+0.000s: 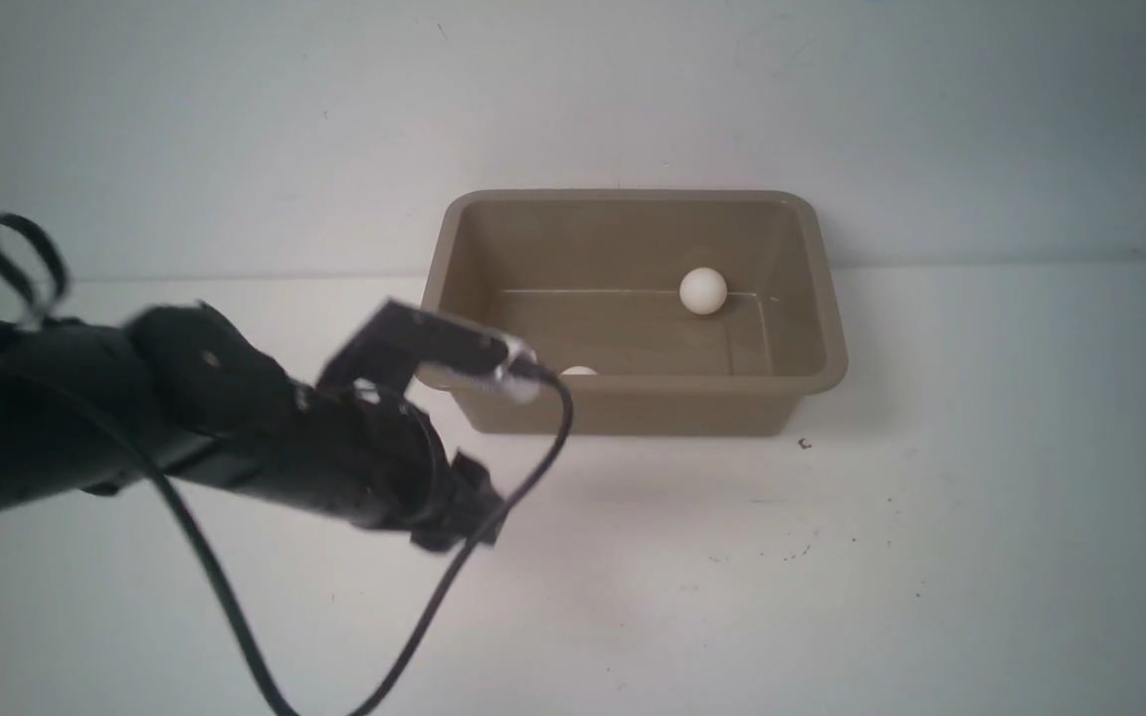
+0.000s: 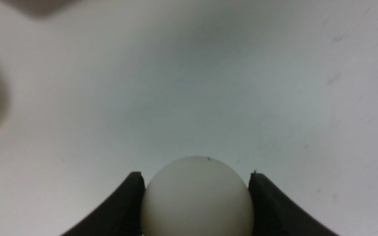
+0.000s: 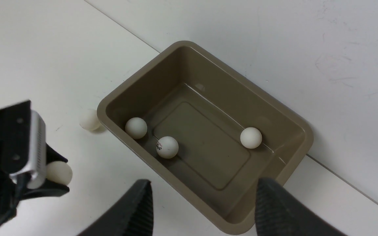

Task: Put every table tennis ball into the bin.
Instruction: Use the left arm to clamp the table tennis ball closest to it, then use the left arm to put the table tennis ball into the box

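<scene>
The left gripper (image 2: 195,178) pinched a ball (image 2: 197,200) that could slip and roll off; the right gripper (image 3: 204,185) gaped empty

We count five table tennis balls (image 3: 167,147): three inside the bin (image 3: 228,95), one on the table (image 3: 28,49), one held. One bin; one table; two grippers, left gripper (image 2: 196,177) and right gripper (image 3: 205,182).

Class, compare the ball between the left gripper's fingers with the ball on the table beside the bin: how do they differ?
The held ball is pinched by the left gripper; the loose ball lies free on the table. The loose ball is right beside the bin; the held ball is farther off. Both are white and outside the bin.
</scene>
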`<state>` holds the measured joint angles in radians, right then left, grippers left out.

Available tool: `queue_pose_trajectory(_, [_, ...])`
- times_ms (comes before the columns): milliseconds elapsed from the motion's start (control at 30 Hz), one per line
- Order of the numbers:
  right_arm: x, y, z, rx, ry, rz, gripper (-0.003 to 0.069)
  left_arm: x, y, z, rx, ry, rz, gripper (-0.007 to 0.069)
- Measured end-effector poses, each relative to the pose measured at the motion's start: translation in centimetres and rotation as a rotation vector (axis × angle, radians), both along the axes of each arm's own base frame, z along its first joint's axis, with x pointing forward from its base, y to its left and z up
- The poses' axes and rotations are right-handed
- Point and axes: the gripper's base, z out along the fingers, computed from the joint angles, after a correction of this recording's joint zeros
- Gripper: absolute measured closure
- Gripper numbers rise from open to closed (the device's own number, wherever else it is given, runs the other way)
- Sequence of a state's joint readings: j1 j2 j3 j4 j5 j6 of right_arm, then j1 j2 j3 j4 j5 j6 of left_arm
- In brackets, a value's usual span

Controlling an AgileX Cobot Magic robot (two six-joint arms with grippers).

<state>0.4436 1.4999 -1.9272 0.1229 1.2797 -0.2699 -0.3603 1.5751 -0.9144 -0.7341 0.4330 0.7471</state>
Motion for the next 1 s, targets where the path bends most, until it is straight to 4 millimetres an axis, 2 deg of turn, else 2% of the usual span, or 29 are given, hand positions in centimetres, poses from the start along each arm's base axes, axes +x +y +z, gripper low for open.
queue_pose_trajectory(133, [0.0, 0.0, 0.0, -0.012, -0.007, 0.011, 0.0290, 1.6, -0.5, 5.8, -0.076, -0.195, 0.020, 0.0272])
queue_pose_trajectory(200, [0.0, 0.0, 0.0, -0.012, -0.008, 0.011, 0.0291, 2.2, -0.7, 6.8, -0.084, -0.222, 0.016, 0.0272])
queue_pose_trajectory(267, [0.0, 0.0, 0.0, -0.012, -0.008, 0.011, 0.0291, 4.5, -1.8, 7.7, -0.087, -0.231, -0.018, 0.0272])
queue_pose_trajectory(333, [0.0, 0.0, 0.0, -0.012, -0.008, 0.012, 0.0291, 6.1, -2.6, 7.5, -0.081, -0.208, -0.041, 0.0272])
queue_pose_trajectory(500, [-0.1, 0.0, 0.1, -0.011, -0.010, 0.016, 0.0316, 9.4, -3.8, 4.0, -0.024, -0.103, -0.057, 0.0272])
queue_pose_trajectory(567, [-0.4, -0.2, 0.3, -0.010, -0.018, 0.015, 0.0368, 10.4, -4.2, 2.2, 0.001, -0.042, -0.073, 0.0272])
queue_pose_trajectory(667, [-1.5, -0.8, 1.3, -0.015, -0.059, 0.018, 0.0515, 11.1, -4.7, 0.5, 0.021, 0.022, -0.099, 0.0272])
queue_pose_trajectory(700, [-2.1, -1.1, 1.8, -0.018, -0.081, 0.020, 0.0589, 11.3, -4.8, 0.3, 0.022, 0.029, -0.100, 0.0272])
queue_pose_trajectory(767, [-2.9, -1.6, 2.4, -0.014, -0.106, 0.021, 0.0624, 11.5, -4.8, 0.3, 0.021, 0.029, -0.102, 0.0270])
queue_pose_trajectory(800, [-4.3, -2.3, 3.4, -0.007, -0.144, 0.022, 0.0658, 11.6, -4.9, 0.4, 0.020, 0.022, -0.101, 0.0255])
queue_pose_trajectory(900, [-6.8, -3.6, 5.0, 0.012, -0.211, 0.009, 0.0671, 11.9, -4.9, 1.0, 0.018, 0.003, -0.105, 0.0180])
queue_pose_trajectory(933, [-6.8, -3.6, 5.0, 0.013, -0.210, 0.008, 0.0671, 11.9, -4.9, 1.0, 0.018, 0.003, -0.105, 0.0180])
queue_pose_trajectory(1000, [-8.8, -4.8, 6.1, 0.029, -0.259, -0.018, 0.0673, 12.1, -5.0, 1.7, 0.019, -0.011, -0.115, 0.0134])
